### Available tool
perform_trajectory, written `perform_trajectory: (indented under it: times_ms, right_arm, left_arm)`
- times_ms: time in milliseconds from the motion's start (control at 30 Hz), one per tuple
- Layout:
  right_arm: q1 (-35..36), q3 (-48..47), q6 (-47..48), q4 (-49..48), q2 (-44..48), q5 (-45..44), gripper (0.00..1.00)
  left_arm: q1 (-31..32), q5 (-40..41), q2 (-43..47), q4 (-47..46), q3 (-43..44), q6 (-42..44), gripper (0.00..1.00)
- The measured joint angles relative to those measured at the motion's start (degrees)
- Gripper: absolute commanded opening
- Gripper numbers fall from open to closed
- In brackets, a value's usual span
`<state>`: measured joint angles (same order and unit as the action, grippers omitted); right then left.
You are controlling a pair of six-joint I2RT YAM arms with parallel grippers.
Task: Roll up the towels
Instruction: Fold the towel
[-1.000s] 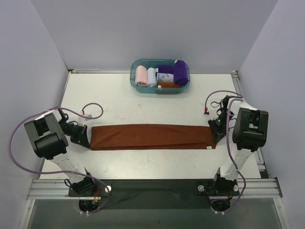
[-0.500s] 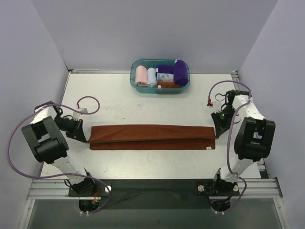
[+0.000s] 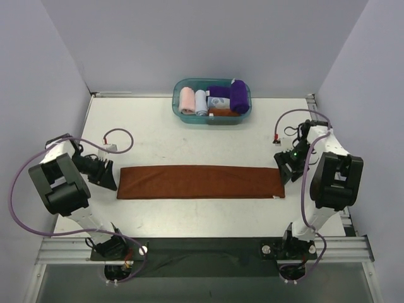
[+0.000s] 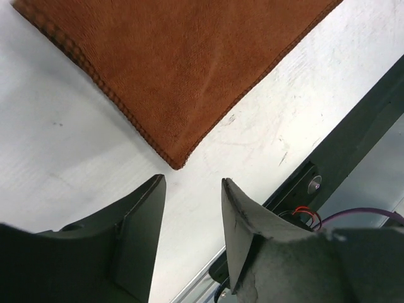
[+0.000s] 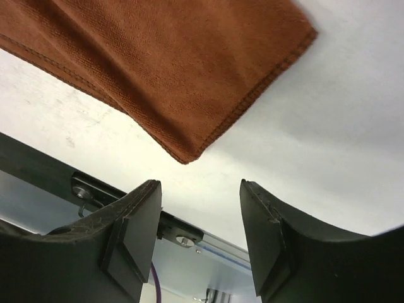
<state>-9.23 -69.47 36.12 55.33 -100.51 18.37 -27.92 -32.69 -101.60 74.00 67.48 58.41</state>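
A rust-brown towel (image 3: 199, 182) lies flat on the white table as a long folded strip. Its left corner (image 4: 177, 163) shows just ahead of my left gripper (image 4: 192, 186), which is open and empty. The right corner (image 5: 186, 158) lies just in front of my right gripper (image 5: 201, 189), also open with nothing between its fingers. Seen from the top, the left gripper (image 3: 108, 180) sits at the strip's left end and the right gripper (image 3: 284, 169) at its right end. A purple towel (image 3: 238, 96) stands rolled in the basket.
A teal basket (image 3: 178, 95) at the back holds rolled pink (image 3: 187, 100), pale blue (image 3: 201, 101) and patterned cloths beside the purple roll. Grey walls close in both sides. A metal rail (image 3: 202, 247) runs along the near edge.
Both grippers have let go of the towel's ends and opened. The strip, held slightly lifted and double-edged before, now lies flat and even.
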Motion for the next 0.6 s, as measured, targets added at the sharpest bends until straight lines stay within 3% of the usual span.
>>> perform_trajectory:
  times_ms: [167,333,600]
  right_arm:
    - [-1.88,-8.24,-0.66,1.53,-0.70,1.46,0.45]
    - [-2.34,-17.75,-4.39,0.79,-6.99,3.67,0.43]
    - [-1.07,-20.57,-6.08,-0.35,-18.38,4.24,0.44]
  left_arm:
    - [0.02,-3.63,-0.33,1.46,5.73,1.07,0.54]
    - [1.38,-6.12,-0.52,-3.72,10.14,-4.74,0.55]
    - [7.17,-5.53,-8.07,-12.37,13.42,-11.30,0.57]
